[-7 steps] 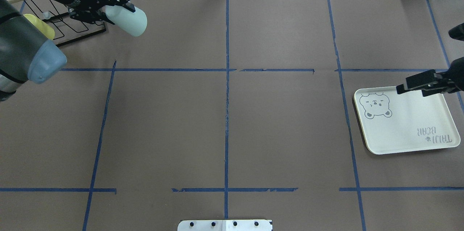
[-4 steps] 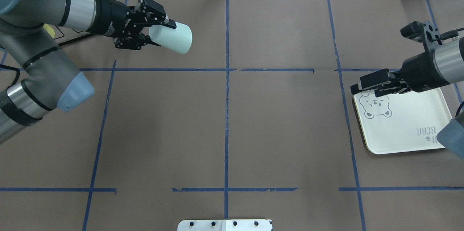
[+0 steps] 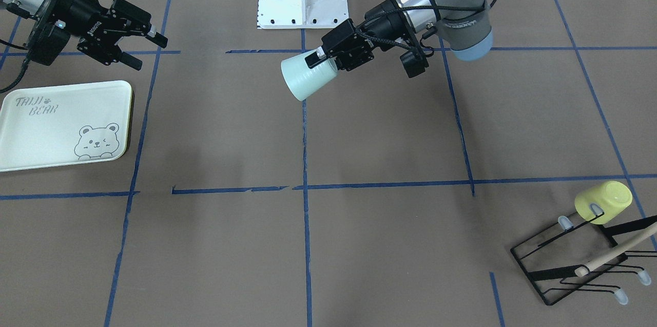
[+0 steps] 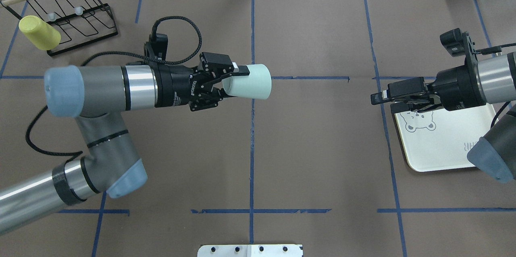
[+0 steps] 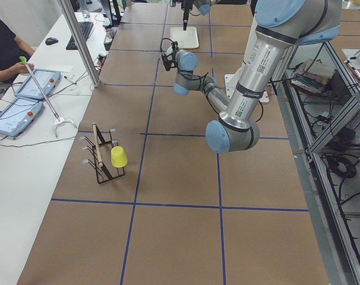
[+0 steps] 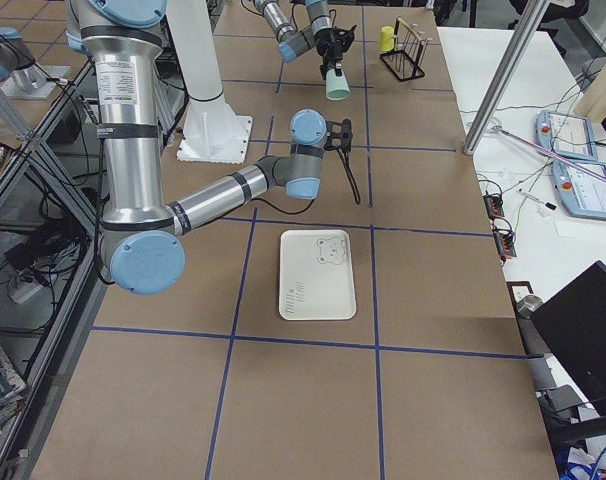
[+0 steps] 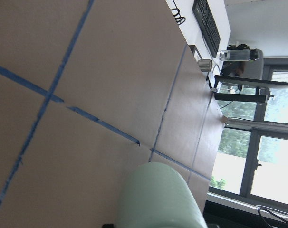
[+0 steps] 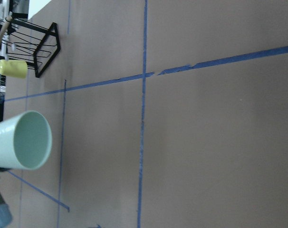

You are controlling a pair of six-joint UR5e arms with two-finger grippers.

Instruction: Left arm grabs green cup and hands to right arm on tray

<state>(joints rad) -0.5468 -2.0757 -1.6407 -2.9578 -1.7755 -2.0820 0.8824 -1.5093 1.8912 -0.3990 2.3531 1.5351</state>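
**Mint-green, sideways, off the table**

Holding green cup [image 4: 249, 82] near table centre with left gripper [image 4: 234, 82], jaws pinching its base end, mouth toward 3 o'clock in the overhead view. Hovering at tray's [image 4: 443, 144] 10 o'clock corner with right gripper [image 3: 147, 52], jaws wide, empty.

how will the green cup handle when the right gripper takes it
Probably light: the left gripper holds the cup sideways by its base end. Its smooth wall may be slippery. Round and tapered, it would likely roll in a curve if laid down.
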